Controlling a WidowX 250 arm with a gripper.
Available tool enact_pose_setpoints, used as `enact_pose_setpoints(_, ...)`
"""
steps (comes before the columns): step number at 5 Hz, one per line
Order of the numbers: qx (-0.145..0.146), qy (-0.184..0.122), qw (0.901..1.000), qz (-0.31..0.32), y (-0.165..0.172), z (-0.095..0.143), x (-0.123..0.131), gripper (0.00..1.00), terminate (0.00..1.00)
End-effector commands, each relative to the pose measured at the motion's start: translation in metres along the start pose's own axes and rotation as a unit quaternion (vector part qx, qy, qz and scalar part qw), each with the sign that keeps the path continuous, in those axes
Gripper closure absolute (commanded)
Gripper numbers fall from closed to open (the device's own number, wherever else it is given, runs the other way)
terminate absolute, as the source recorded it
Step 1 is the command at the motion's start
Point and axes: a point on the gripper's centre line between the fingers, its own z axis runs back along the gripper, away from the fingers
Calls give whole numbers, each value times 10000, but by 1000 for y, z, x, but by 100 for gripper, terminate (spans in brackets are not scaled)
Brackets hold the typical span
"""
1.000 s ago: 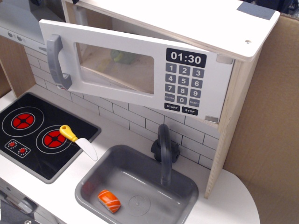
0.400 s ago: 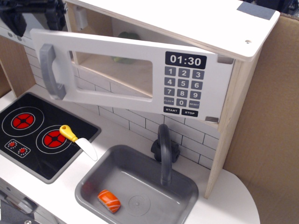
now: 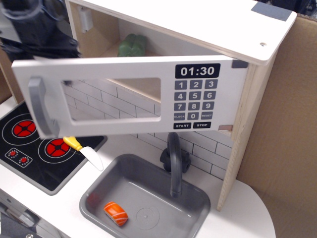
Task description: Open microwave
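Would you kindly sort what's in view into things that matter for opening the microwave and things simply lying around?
Belongs to the job:
microwave
its white door
grey bar handle
robot arm, blurred, end effector unclear

Just lying about:
toy knife
orange sushi piece
sink
faucet
stovetop
green item inside

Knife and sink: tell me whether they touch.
Apart. The observation.image view shows the knife lying with its blade on white counter, a strip of counter showing between blade tip and the sink rim.
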Motion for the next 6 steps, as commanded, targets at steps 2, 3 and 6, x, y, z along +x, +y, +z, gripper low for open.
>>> enact_pose_setpoints(2,22,1030,9943,-288,-110,5,-18,0,0)
enact_pose_setpoints(3,-37,1200,9922,-332,-130,4,-22,0,0)
enact_pose_setpoints(6,-224,628,9978,24,-88,14,-11,0,100)
